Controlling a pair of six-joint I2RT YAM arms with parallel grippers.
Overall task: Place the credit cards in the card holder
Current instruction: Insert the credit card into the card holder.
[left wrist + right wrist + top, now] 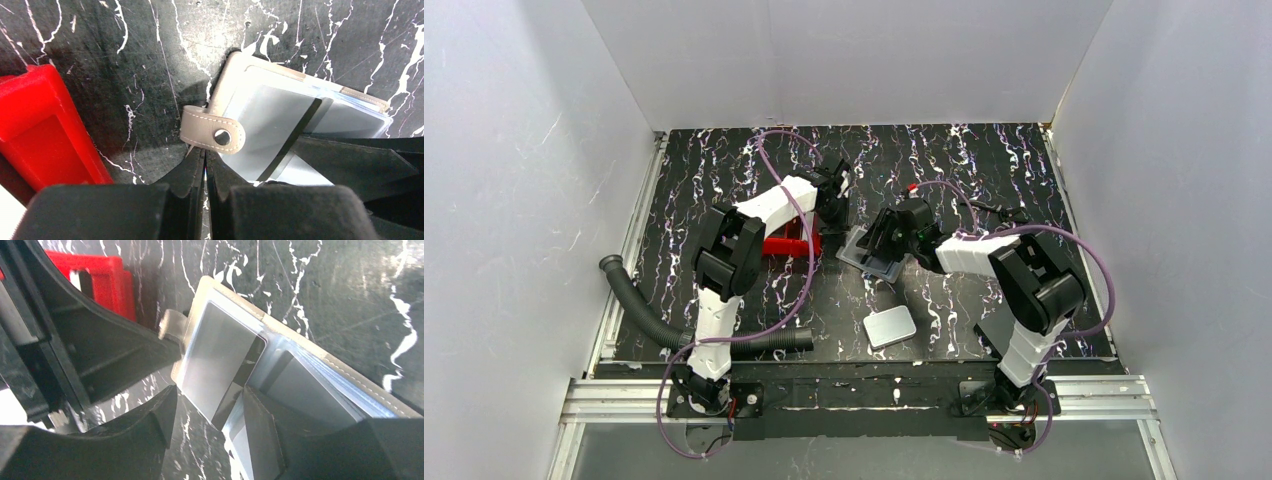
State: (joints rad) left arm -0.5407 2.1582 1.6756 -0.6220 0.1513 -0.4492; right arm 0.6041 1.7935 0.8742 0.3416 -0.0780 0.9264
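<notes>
The card holder (235,70) lies open on the black marbled table, its grey-brown strap with a snap (212,134) pointing toward my left gripper. My left gripper (205,151) is shut, and its tips sit at the strap's lower edge with nothing visibly between them. A pale grey credit card (220,355) with a dark stripe lies slanted on the holder's clear sleeves (320,380). I cannot tell how far into a sleeve it sits. My right gripper (210,392) is open, with the card's near corner lying loose between its fingers. From above, the holder (864,258) lies between both grippers.
A red plastic tray (784,246) stands just left of the holder, next to the left arm. A white rounded slab (890,327) lies nearer the front. A black corrugated hose (639,305) runs along the left front. White walls enclose the table.
</notes>
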